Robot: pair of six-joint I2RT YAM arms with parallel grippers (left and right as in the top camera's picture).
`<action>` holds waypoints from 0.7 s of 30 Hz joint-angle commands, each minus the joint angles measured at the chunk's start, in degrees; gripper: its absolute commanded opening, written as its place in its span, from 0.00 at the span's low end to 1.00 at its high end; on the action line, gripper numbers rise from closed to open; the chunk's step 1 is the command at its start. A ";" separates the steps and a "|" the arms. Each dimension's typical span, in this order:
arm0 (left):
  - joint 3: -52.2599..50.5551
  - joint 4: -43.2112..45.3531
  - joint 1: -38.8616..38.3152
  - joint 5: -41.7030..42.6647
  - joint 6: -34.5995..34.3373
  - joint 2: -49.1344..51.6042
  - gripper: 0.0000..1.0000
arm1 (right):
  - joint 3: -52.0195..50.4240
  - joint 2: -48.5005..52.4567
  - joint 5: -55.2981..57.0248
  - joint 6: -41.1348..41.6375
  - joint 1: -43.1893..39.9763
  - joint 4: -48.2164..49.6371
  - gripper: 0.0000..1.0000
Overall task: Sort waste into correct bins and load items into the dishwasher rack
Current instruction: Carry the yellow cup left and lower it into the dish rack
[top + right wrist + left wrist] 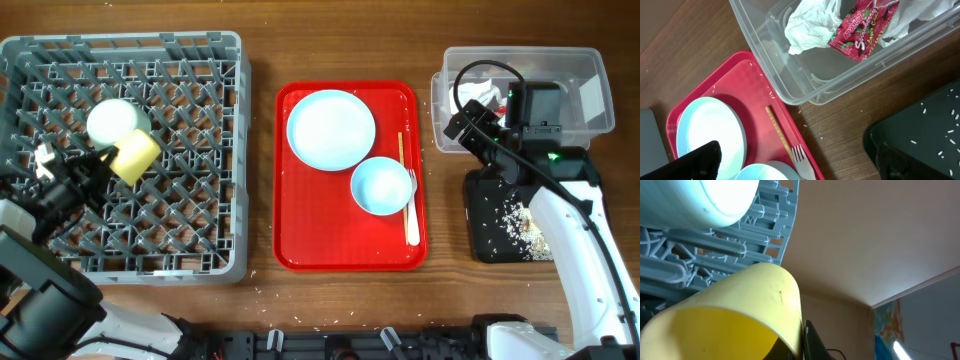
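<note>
My left gripper (pixel 100 162) is shut on the yellow cup (pixel 136 157) (pixel 730 315), held tilted over the grey dishwasher rack (pixel 200 230). One pale cup (pixel 117 119) lies in the rack beside it. The white plate (pixel 331 129), the bowl (pixel 381 185), chopsticks (pixel 402 160) and the white fork (pixel 411 200) lie on the red tray. My right gripper (pixel 458 125) (pixel 795 165) is open and empty, above the front-left corner of the clear tub (pixel 590 125). The napkin (pixel 810 25) and sachet wrapper (pixel 862 27) lie in the tub. Rice crumbs (pixel 518 218) lie in the black tray (pixel 485 245).
The red serving tray (pixel 300 240) sits mid-table between the rack and the bins. A few rice grains are scattered on the wood between the red tray and the clear tub. My right arm crosses over the black tray.
</note>
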 commanded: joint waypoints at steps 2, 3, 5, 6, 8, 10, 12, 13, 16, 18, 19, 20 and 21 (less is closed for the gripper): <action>-1.36 -0.48 0.31 -8.52 0.26 0.85 0.04 | -0.02 0.24 0.52 0.37 -0.20 0.15 1.00; -1.36 -2.40 0.76 -11.34 0.28 0.85 0.04 | -0.02 0.24 0.52 0.39 -0.20 0.15 1.00; -1.36 -4.28 2.14 -11.69 0.33 0.85 0.04 | -0.02 0.24 0.52 0.39 -0.20 0.15 1.00; -1.36 -4.39 3.02 -12.81 0.31 0.85 0.04 | -0.02 0.24 0.52 0.37 -0.20 0.15 1.00; -1.36 -5.90 4.68 -17.94 0.31 0.83 0.04 | -0.02 0.24 0.52 0.39 -0.20 0.15 1.00; -1.36 -6.34 5.57 -20.28 0.33 0.83 0.04 | -0.02 0.24 0.52 0.39 -0.20 0.15 1.00; -1.18 -6.38 6.27 -21.07 0.31 0.76 0.07 | -0.02 0.24 0.52 0.39 -0.20 0.15 1.00; -1.16 -6.56 6.45 -22.27 0.28 0.55 0.09 | -0.02 0.24 0.52 0.39 -0.20 0.22 1.00; 0.61 -9.70 6.80 -32.81 -1.22 -1.95 0.12 | -0.02 0.39 0.52 0.37 -0.20 0.33 1.00; 1.66 -11.15 6.80 -35.10 -1.38 -5.51 0.13 | -0.02 0.39 0.52 0.39 -0.20 0.35 1.00; 1.90 -11.47 6.80 -36.48 -2.29 -8.09 0.13 | -0.02 0.39 0.52 0.39 -0.20 0.35 1.00; 1.90 -11.61 6.80 -38.45 -4.04 -10.38 0.14 | -0.02 0.39 0.52 0.39 -0.20 0.33 1.00; 1.90 -11.96 6.80 -41.09 -5.64 -13.57 0.14 | -0.02 0.39 0.52 0.39 -0.20 0.35 1.00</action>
